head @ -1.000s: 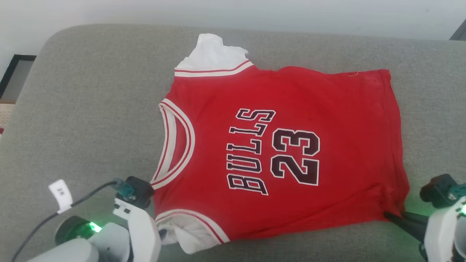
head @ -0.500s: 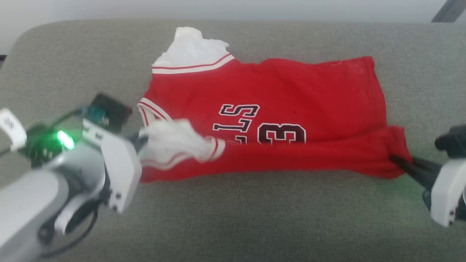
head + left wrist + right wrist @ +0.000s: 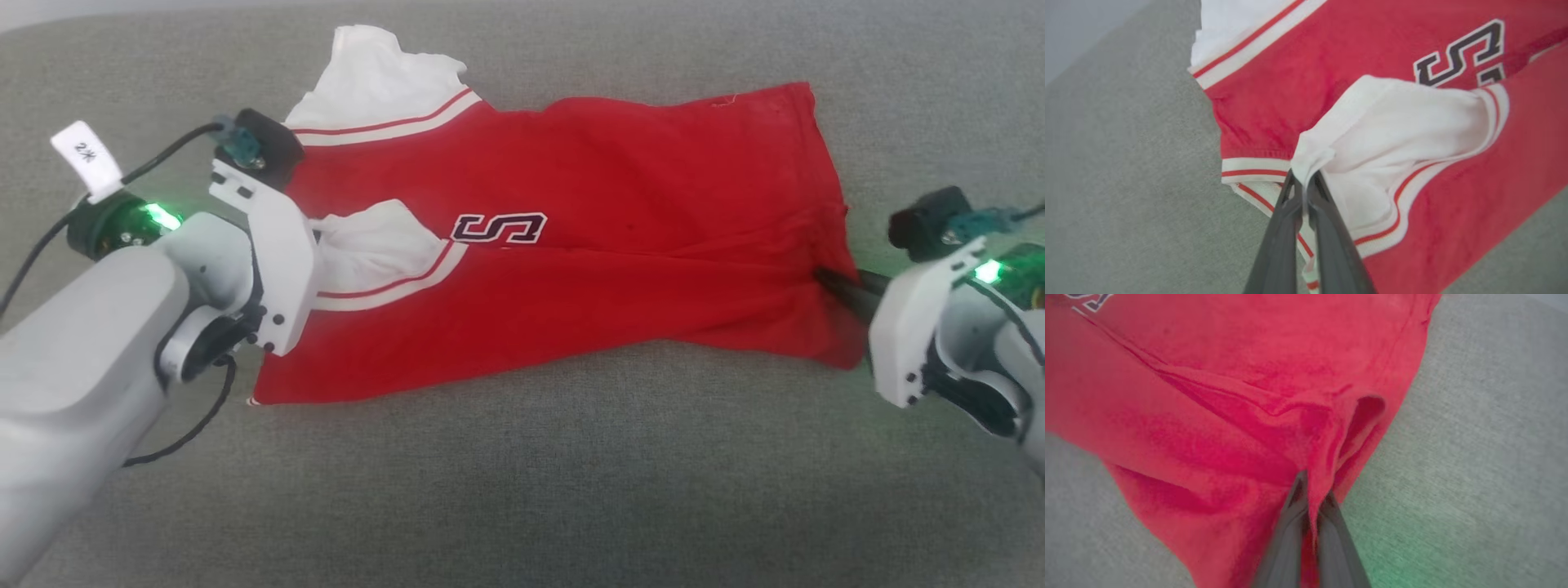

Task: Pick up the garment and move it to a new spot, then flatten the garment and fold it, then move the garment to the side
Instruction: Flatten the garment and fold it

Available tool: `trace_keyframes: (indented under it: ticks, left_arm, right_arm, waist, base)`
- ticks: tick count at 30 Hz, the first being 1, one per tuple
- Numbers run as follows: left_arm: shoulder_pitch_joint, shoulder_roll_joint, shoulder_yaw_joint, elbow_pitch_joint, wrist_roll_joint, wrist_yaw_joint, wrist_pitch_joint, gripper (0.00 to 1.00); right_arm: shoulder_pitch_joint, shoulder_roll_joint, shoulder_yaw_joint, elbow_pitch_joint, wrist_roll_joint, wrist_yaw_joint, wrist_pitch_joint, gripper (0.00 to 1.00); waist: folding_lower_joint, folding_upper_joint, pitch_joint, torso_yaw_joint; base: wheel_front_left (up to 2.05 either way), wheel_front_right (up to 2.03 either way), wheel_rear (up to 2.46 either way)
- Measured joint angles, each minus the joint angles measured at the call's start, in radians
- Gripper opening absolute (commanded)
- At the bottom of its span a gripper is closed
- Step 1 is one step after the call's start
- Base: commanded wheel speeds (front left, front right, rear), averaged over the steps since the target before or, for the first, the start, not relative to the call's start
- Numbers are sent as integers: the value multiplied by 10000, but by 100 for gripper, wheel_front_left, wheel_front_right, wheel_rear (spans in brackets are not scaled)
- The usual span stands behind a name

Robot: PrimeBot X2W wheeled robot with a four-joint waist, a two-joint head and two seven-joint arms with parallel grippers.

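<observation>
Near garment (image 3: 620, 245) edge now seemingly halfway over; left hand (image 3: 1303, 185), right hand (image 3: 1310, 492) clamped.

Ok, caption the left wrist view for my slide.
Left gripper shut on the white sleeve of the garment, folded over its red chest, grey cushion beneath.

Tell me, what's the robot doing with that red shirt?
The robot is folding the red jersey on the grey cushion. Its left jaws are shut on a white sleeve, its right jaws on the hem's corner. The near half is doubled over the front, covering most of the lettering.
</observation>
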Motion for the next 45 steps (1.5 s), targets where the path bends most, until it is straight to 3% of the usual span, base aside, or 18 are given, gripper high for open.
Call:
trace_keyframes:
  ticks: [7,8,10,12,13,14,15,19,21,27,30,31,35,39,45]
  left_arm:
    - [-202,-1011,-203,2238,-385,-708,-23,1]
    - [-221,-1124,-234,2537,-410,-757,19,7]
    - [-248,-1287,-209,2997,-485,-867,35,26]
    - [-295,-1438,-155,3315,-587,-940,0,55]
    - [-318,-1482,-136,3428,-619,-991,-10,84]
    - [-362,-1499,-144,3478,-621,-1055,-46,99]
    - [-411,-1503,-119,3499,-627,-1080,-100,100]
    - [-515,-1430,-104,3373,-662,-1089,-86,100]
    - [-515,-1256,-111,2991,-662,-949,98,100]
    - [48,-646,-107,1561,-959,-247,815,100]
    - [529,-282,-136,717,-1183,211,1266,100]
    - [529,-282,-136,717,-1183,211,1266,100]
    - [1112,198,-90,-337,-1415,903,1561,100]
    - [1685,690,-125,-1049,-1605,1557,1962,100]
    - [2225,917,-21,-1083,-1822,2021,1914,100]
  right_arm:
    - [-593,485,445,566,188,0,627,0]
    - [-673,523,502,612,199,0,706,5]
    - [-772,583,606,660,293,0,798,26]
    - [-856,591,694,650,370,-2,871,46]
    - [-878,566,734,621,395,-2,876,73]
    - [-879,522,767,575,395,-2,826,93]
    - [-879,458,763,539,395,-2,731,100]
    - [-879,109,571,226,391,-2,69,100]
    - [-836,-88,190,79,128,-2,-805,100]
    - [-106,-40,-1348,282,-880,0,-3062,100]
    - [471,299,-2688,585,-1555,-2,-3733,100]
    - [471,299,-2688,585,-1555,-2,-3733,100]
    - [1441,1070,-4959,368,-2865,-2,-3916,100]
    - [2826,2113,-7145,-915,-4405,-2,-3942,100]
    - [4825,3513,-8763,-2602,-5822,-2,-3929,100]
  waist:
    - [0,0,122,-98]
    - [0,0,118,-102]
    - [0,0,85,-109]
    - [0,0,20,-113]
    - [0,0,-26,-111]
    - [0,0,-76,-103]
    - [0,0,-131,-91]
    - [0,0,-371,-14]
    - [0,0,-558,56]
    - [0,0,-907,109]
    - [0,0,-1052,82]
    - [0,0,-1052,82]
    - [0,0,-1138,-51]
    - [0,0,-1152,-227]
    - [0,0,-1064,-498]
  base:
    - [0,0,0]
    - [0,0,0]
    - [0,0,0]
    - [0,0,0]
    - [0,0,0]
    - [0,0,0]
    - [0,0,0]
    - [0,0,0]
    - [0,0,0]
    - [0,0,0]
    - [0,0,0]
    - [0,0,0]
    - [0,0,0]
    - [0,0,0]
    - [0,0,0]
